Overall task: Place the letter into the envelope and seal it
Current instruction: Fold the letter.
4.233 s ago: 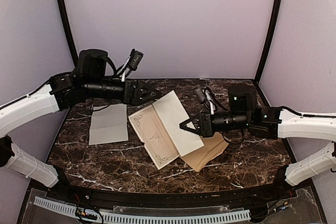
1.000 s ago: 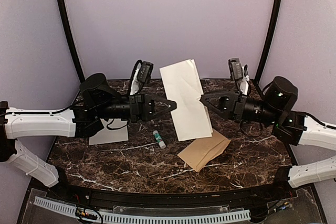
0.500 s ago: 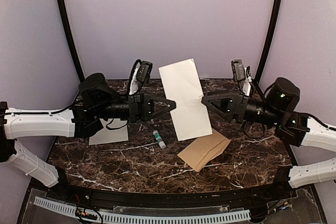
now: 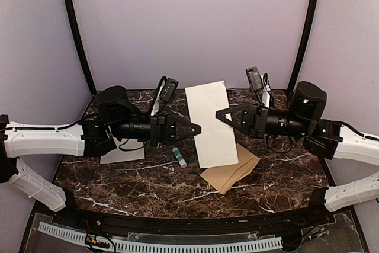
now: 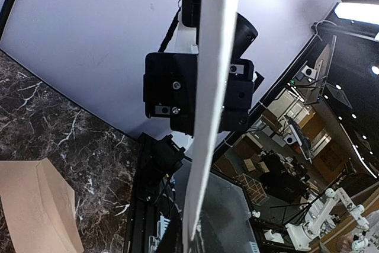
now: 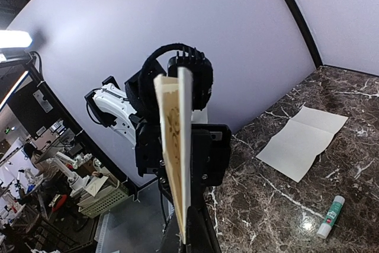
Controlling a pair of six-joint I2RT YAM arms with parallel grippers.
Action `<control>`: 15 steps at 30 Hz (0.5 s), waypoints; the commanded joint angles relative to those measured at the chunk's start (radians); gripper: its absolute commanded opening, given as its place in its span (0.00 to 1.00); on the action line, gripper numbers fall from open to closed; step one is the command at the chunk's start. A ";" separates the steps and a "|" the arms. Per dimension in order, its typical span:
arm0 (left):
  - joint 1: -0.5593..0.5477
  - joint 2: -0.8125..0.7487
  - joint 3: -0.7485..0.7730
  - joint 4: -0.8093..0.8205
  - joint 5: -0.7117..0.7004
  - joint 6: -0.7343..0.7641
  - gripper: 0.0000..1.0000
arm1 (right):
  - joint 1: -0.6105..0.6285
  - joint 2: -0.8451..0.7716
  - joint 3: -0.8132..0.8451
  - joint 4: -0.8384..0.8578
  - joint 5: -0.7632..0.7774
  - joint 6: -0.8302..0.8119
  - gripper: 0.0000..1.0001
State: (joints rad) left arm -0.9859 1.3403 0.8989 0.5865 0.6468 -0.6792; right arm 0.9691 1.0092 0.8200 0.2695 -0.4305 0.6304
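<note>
The letter [image 4: 121, 151] [image 6: 302, 142], a creased white sheet, lies flat at the table's left, partly under my left arm. The tan envelope [image 4: 232, 170] [image 5: 35, 205] lies flat right of centre. Neither gripper touches them. Between the grippers a white folded card [image 4: 211, 124] with a cream printed face [image 6: 173, 146] hangs upright in the air. My right gripper [image 4: 218, 114] is shut on its right edge. My left gripper [image 4: 199, 128] meets its left edge. The card [image 5: 208, 87] runs edge-on down to the left jaws, whose gap is hidden.
A glue stick [image 4: 179, 157] [image 6: 330, 216] lies on the dark marble between the letter and the envelope. Black corner posts and lilac walls close in the back and sides. The table's near edge has a black rim.
The right gripper stayed shut on the card and rose. The left gripper moved right. The card now hangs higher and straighter.
</note>
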 commanded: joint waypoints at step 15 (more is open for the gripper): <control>-0.074 0.003 -0.050 0.049 0.019 -0.024 0.18 | 0.008 -0.064 -0.032 0.090 0.129 0.023 0.00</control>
State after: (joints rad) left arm -1.0519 1.3613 0.8875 0.5827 0.6594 -0.6834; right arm 0.9691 0.9596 0.7994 0.3103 -0.3370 0.6456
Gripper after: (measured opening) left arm 0.253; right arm 0.004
